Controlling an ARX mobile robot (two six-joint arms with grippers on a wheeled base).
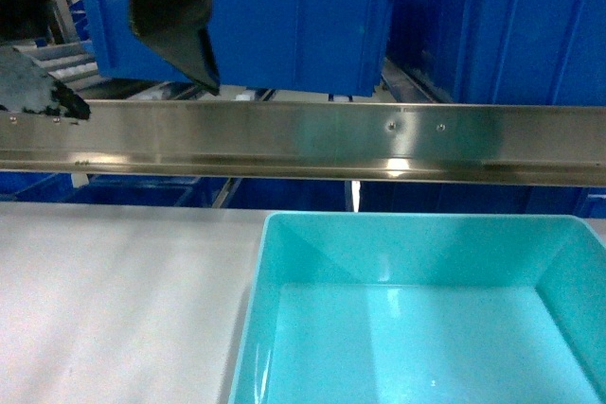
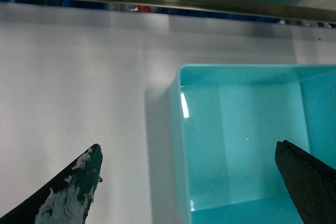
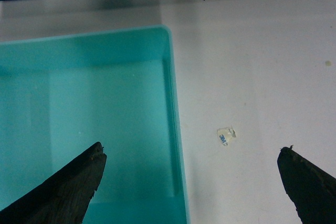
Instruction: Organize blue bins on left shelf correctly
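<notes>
**Head view: turquoise bin waits on the table, not yet gripped**

Head view shows one pale turquoise bin (image 1: 417,328) sitting empty on a white table (image 1: 114,300), below the steel rail of the left shelf (image 1: 303,144). The left gripper (image 2: 189,182) is spread wide, empty, its fingers straddling the bin's left wall. The right gripper (image 3: 191,182) is equally wide, empty, straddling the right wall. Dark blue crates (image 1: 294,21) sit on the shelf above. Judging by this, lifting and shelving remain undone.

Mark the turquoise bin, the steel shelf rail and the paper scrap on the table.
turquoise bin (image 1: 260,309): head view, left wall.
steel shelf rail (image 1: 312,139): head view, front face.
paper scrap (image 3: 226,136): right wrist view, its centre.
</notes>
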